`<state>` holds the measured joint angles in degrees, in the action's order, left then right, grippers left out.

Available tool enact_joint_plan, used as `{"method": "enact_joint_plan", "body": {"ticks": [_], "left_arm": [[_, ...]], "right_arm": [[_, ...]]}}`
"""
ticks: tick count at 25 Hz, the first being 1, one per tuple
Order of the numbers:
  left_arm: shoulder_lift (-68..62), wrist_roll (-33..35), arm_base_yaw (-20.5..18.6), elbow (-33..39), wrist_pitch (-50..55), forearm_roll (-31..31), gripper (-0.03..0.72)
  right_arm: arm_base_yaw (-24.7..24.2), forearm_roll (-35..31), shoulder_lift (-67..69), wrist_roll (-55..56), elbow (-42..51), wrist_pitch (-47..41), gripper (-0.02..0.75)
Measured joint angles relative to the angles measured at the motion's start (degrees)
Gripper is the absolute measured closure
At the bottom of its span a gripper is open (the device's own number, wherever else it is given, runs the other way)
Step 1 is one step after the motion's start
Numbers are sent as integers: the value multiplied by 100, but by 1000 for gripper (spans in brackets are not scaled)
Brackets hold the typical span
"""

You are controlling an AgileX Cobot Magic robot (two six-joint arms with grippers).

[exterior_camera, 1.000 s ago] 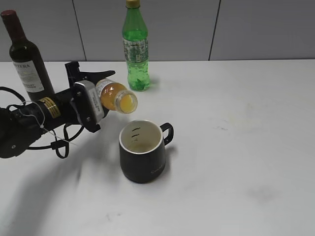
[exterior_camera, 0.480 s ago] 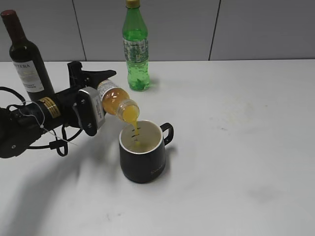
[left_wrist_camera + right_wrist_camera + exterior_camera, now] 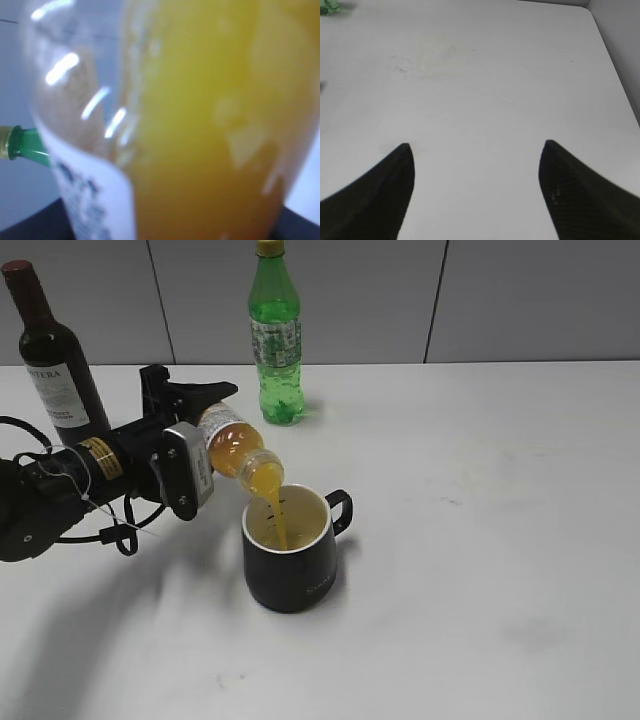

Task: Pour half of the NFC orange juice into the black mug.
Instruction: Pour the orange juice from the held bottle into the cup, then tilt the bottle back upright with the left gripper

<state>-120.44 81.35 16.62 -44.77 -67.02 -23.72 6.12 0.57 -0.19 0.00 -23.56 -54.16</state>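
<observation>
My left gripper (image 3: 195, 430) is shut on the NFC orange juice bottle (image 3: 238, 448) and holds it tilted, neck down to the right, over the black mug (image 3: 290, 548). A stream of orange juice runs from the neck into the mug's white inside, and juice has pooled at the bottom. In the left wrist view the bottle (image 3: 210, 130) fills the frame, blurred, with its label at the lower left. My right gripper (image 3: 476, 147) is open and empty over bare table; it is out of the exterior view.
A dark wine bottle (image 3: 52, 355) stands at the back left behind my left arm. A tall green soda bottle (image 3: 275, 335) stands at the back centre; its neck shows in the left wrist view (image 3: 25, 146). The white table's (image 3: 485, 80) right edge shows in the right wrist view.
The bottle has tipped further, neck down. Juice began flowing and now runs in a steady stream, with more juice in the mug.
</observation>
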Motion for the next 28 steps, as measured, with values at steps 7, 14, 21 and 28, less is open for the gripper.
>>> {"method": "enact_joint_plan", "body": {"ticks": [7, 14, 21, 28], "left_arm": [[0, 140, 0, 0, -5, 0, 223], [0, 296, 0, 0, -5, 0, 223], [0, 417, 0, 0, -6, 0, 223], [0, 555, 0, 0, -11, 0, 223]], "right_arm": [[0, 0, 0, 0, 0, 0, 150], [0, 0, 0, 0, 0, 0, 150], [0, 0, 0, 0, 0, 0, 150], [0, 0, 0, 0, 0, 0, 150]]}}
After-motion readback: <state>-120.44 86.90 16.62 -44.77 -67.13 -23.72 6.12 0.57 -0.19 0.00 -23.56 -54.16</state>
